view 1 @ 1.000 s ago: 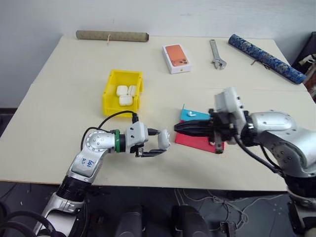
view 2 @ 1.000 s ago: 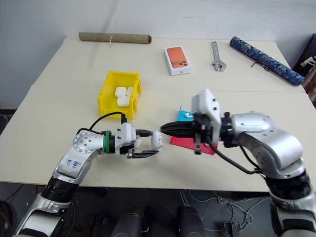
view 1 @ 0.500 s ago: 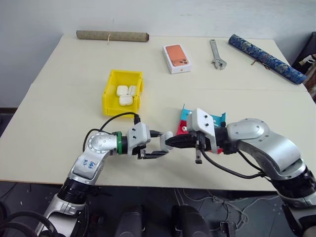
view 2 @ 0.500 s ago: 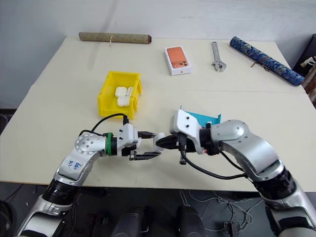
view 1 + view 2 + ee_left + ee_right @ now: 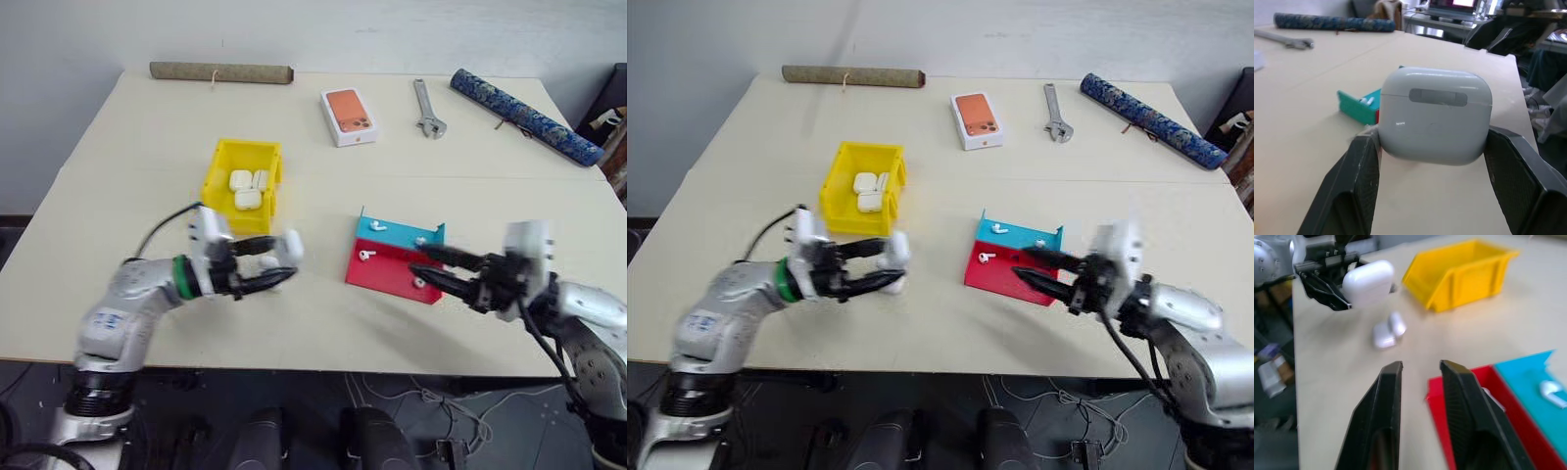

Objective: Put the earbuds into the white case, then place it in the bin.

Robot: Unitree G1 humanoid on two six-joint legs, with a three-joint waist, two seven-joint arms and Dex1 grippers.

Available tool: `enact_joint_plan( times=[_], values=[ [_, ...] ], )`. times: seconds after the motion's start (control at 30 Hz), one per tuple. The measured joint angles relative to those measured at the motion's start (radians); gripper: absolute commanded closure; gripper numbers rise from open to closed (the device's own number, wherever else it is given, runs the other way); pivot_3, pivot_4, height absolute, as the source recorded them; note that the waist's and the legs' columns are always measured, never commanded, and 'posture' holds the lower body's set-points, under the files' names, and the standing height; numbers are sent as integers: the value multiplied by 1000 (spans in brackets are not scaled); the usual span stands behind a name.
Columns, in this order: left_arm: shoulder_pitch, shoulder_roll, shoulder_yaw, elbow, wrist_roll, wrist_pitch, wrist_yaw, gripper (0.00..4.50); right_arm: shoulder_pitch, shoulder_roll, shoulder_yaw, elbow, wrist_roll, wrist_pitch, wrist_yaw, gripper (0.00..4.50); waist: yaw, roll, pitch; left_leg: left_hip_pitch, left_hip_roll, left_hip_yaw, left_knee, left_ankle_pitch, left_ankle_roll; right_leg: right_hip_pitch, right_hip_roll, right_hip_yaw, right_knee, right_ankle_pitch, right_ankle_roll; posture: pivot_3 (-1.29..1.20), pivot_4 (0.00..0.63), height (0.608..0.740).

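Observation:
My left gripper [image 5: 278,262] is shut on the white case [image 5: 287,246], holding it well above the table in front of the yellow bin [image 5: 217,186]. The lid of the case [image 5: 1435,115] is closed. Several more white cases [image 5: 247,188] lie inside the bin. Right of it, the red-and-blue tray [image 5: 387,274] holds loose earbuds [image 5: 378,226]. My right gripper [image 5: 431,268] hovers over the tray's right end, open with nothing between its fingers [image 5: 1383,406]. In the right wrist view, two more white cases lie on the table below the held case.
Along the far side of the table lie a brown roll [image 5: 220,71], a white phone box with an orange top [image 5: 350,116], a wrench [image 5: 428,108] and a blue patterned roll [image 5: 524,116]. The table's front edge runs close below both grippers.
My right gripper has pulled back to the right, away from the case, and opened. The left arm has carried the case left and slightly up, toward the bin.

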Motion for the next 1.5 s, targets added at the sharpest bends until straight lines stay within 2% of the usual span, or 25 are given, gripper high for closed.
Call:
enact_joint_plan(
  times=[0.1, 0.2, 0.37, 0.5, 0.7, 0.77, 0.87, 0.9, 0.93, 1.07, 1.2, 1.27, 1.33, 1.4, 1.5],
  values=[
    [-38, 36, 94, 47, -39, 93, 70, 1760, 41, 86, -51, -9, -57, -191, -25, 1039, 2, 0, 0, 1, -1, 0, 0, 0, -1, 0, 0, 1, 1, 0, 0, 0, 150, 740],
    [-143, 31, 108, 156, -1, 94, 160, 1760, 58, 138, -61, -22, -58, -278, -61, 23, 9, 0, 0, 1, -1, 0, 0, 1, -1, 0, 0, 0, 2, 0, 0, 0, 150, 740],
    [-368, -45, 47, 423, 154, 3, 321, 1760, 111, 152, -34, -23, -53, -331, -50, 23, 22, -1, -1, 1, -2, 2, 0, 1, -1, 0, 0, 1, 5, 1, 1, 0, 150, 740],
    [-523, -84, -68, 667, 300, -125, 347, 1760, 105, 148, -6, 27, -97, -416, -28, 23, 25, -2, 0, 1, -2, 5, 0, 1, -1, -2, 1, 2, 8, 1, 1, 0, 150, 740],
    [-683, -129, -132, 977, 418, -272, 347, 1760, 87, 144, 25, 66, -122, -459, -20, 23, 23, -3, 0, 2, -2, 6, 1, 1, -2, -3, 2, 3, 8, 1, 1, 0, 150, 740],
    [-704, -136, -132, 1026, 431, -301, 343, 1048, 88, 141, 25, 66, -122, -463, -21, 0, 25, -3, 0, 2, -2, 6, 1, 1, -2, -3, 1, 3, 8, 1, 1, 0, 150, 740],
    [-704, -136, -126, 1027, 430, -312, 298, 284, 89, 119, 23, 73, -121, -471, -20, 0, 24, -3, 0, 2, -2, 6, 1, 1, -2, -3, 1, 3, 8, 1, 1, 0, 150, 740],
    [-699, -132, -125, 1016, 430, -314, 279, 40, 90, 113, 22, 81, -121, -474, -19, 0, 24, -3, 0, 2, -2, 6, 1, 1, -2, -3, 1, 3, 8, 1, 1, 0, 150, 740],
    [-690, -125, -122, 1000, 428, -316, 262, 40, 89, 106, 22, 91, -120, -475, -17, 0, 24, -3, 0, 2, -2, 6, 1, 1, -2, -3, 1, 3, 9, 1, 1, 0, 150, 740],
    [-548, -28, -91, 801, 385, -347, 129, 40, 85, 54, 10, 137, -110, -475, 16, 0, 3, -3, 0, 2, -1, 6, 0, 1, -2, -3, 1, 3, 9, 0, 1, 0, 150, 740],
    [-312, 109, -37, 561, 342, -434, -23, 40, 88, -22, -14, 209, -91, -478, 103, 0, -1, -3, 0, 6, 0, 7, -1, 1, -3, -1, 1, 5, 8, 0, 0, 0, 150, 740],
    [-73, 226, 16, 435, 374, -584, -79, 40, 88, -91, -18, 262, -82, -498, 201, 0, -12, -3, 0, 12, 0, 12, -7, 0, -2, 2, 0, 9, 3, 0, 0, 0, 150, 740],
    [136, 303, 74, 407, 403, -684, -133, 40, 98, -141, -34, 330, -80, -519, 276, 0, -15, -4, 0, 16, 0, 12, -12, 1, -1, 6, 0, 10, -2, 0, 0, 0, 150, 740],
    [349, 331, 154, 360, 404, -741, -183, 40, 101, -179, -49, 404, -81, -547, 347, 0, -22, -5, 0, 16, 0, 12, -14, -2, 3, 5, -2, 10, -2, 0, -1, 0, 150, 740],
    [503, 323, 269, 305, 360, -745, -200, 40, 81, -210, -57, 495, -84, -602, 425, 0, -7, -7, 0, 16, 0, 10, -13, -2, 4, 5, -3, 9, -2, -1, -2, 0, 150, 740]
  ],
)
